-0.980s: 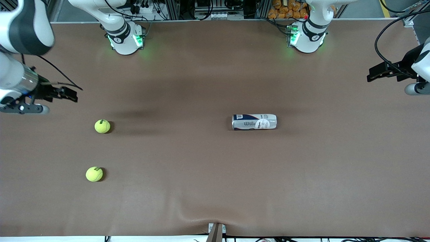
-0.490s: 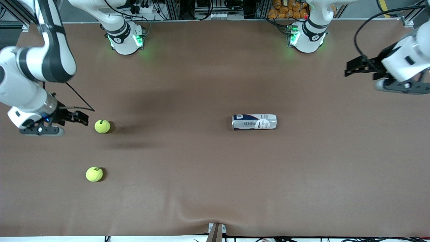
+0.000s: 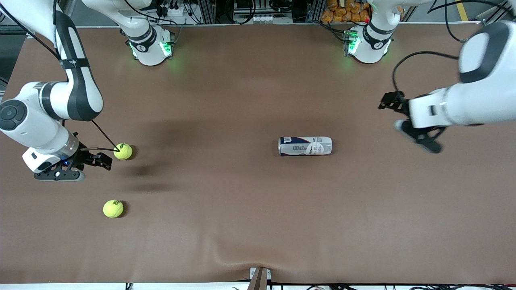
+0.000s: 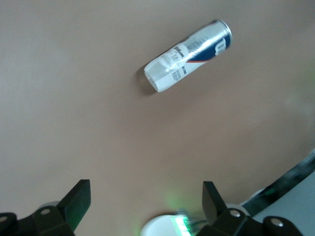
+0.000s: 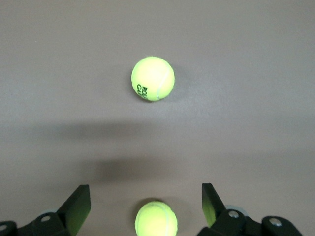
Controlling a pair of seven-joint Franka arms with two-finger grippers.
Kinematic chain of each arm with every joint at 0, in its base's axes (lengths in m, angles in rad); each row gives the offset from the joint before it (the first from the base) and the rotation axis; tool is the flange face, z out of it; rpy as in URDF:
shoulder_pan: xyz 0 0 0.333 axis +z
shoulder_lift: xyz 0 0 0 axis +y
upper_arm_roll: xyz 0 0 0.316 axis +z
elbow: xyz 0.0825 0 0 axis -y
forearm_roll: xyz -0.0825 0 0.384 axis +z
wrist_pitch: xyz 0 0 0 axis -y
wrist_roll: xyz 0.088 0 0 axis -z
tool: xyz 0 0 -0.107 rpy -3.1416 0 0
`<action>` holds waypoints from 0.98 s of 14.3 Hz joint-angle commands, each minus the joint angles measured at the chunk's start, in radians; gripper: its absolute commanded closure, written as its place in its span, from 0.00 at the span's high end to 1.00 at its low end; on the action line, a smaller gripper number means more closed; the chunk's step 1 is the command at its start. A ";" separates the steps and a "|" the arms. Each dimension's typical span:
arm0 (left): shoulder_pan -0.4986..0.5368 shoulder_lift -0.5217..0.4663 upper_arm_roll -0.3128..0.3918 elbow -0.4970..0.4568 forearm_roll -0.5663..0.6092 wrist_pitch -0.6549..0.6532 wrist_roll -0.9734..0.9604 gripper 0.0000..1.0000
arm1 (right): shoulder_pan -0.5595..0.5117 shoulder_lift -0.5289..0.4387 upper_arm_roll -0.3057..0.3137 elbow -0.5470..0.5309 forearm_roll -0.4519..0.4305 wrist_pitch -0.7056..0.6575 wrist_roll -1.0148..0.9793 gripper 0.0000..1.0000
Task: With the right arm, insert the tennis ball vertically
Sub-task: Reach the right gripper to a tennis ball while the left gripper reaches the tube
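Two tennis balls are seen on the bench [image 3: 250, 209] toward the right arm's end: one ball [image 3: 123, 151] just beside the right claw [image 3: 105, 160], the other ball [image 3: 113, 209] nearer the front camera. The right claw's fingers [image 5: 78, 204] are shown spread wide, empty. The ball can [image 3: 305, 146] lies on its side mid-bench, its long axis running between the arms' ends; its open mouth cannot be told. The left claw [image 4: 146, 206] is shown spread apart in its wrist view, over the bench toward the left arm's end.
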 commanded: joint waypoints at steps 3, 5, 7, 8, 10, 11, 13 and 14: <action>-0.170 0.110 -0.002 0.021 0.157 0.064 0.235 1.00 | -0.026 0.048 0.006 0.049 -0.009 0.017 -0.005 1.00; -0.175 0.157 -0.002 0.018 0.160 0.127 0.378 1.00 | -0.028 0.071 0.006 0.051 -0.009 0.053 -0.005 1.00; -0.158 0.217 -0.002 0.010 0.152 0.153 0.443 1.00 | -0.029 0.090 0.006 0.051 -0.009 0.089 -0.005 1.00; -0.170 0.231 -0.002 0.007 0.151 0.173 0.455 1.00 | -0.029 0.100 0.006 0.051 -0.009 0.115 -0.005 1.00; -0.219 0.246 -0.003 -0.008 0.159 0.228 0.462 1.00 | -0.052 0.128 0.006 0.049 -0.009 0.182 -0.007 1.00; -0.237 0.259 -0.005 -0.026 0.163 0.272 0.483 1.00 | -0.063 0.146 0.007 0.049 -0.009 0.216 -0.007 1.00; -0.271 0.289 -0.005 -0.059 0.165 0.363 0.562 1.00 | -0.061 0.165 0.007 0.049 -0.009 0.259 -0.007 1.00; -0.270 0.293 -0.005 -0.080 0.163 0.392 0.561 1.00 | -0.061 0.171 0.006 0.051 -0.009 0.271 -0.007 1.00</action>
